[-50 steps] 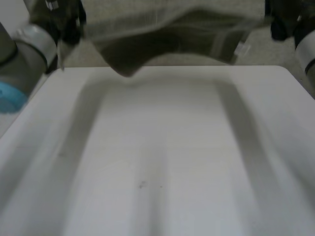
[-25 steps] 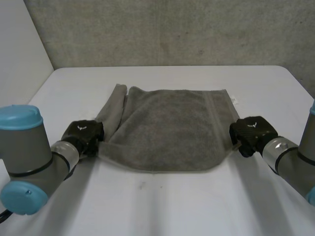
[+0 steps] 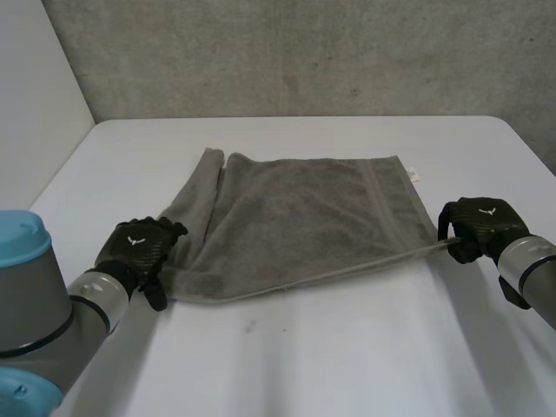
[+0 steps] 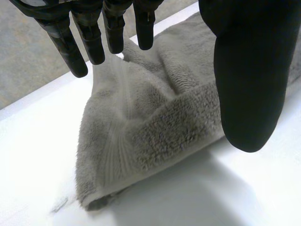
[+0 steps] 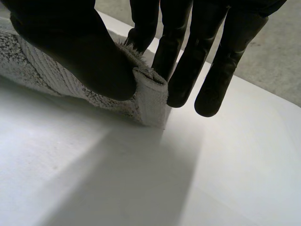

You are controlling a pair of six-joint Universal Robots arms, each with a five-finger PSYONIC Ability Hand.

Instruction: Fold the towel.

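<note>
Mid-fold: the right robot hand (image 3: 478, 228) pinches the grey towel (image 3: 304, 217) by its near corner. The left robot hand (image 3: 139, 248) hangs loose-fingered over the other corner, probably not gripping. It needs a grip first.

- The towel (image 3: 304, 226) is grey terry cloth, doubled over and spread flat near the middle of the white tabletop (image 3: 347, 347).
- A flat woven band (image 3: 382, 208) runs across it close to its right edge, and a small white label (image 3: 412, 175) sticks out at the far right corner.
- Its left side is rumpled, with a long ridge folded up along the far left edge.
- The near left corner lies thick and layered on the tabletop.
- The near right corner is drawn out to a point, pinched between the thumb and fingers (image 5: 176, 56) of the right hand (image 3: 478, 228).
</note>
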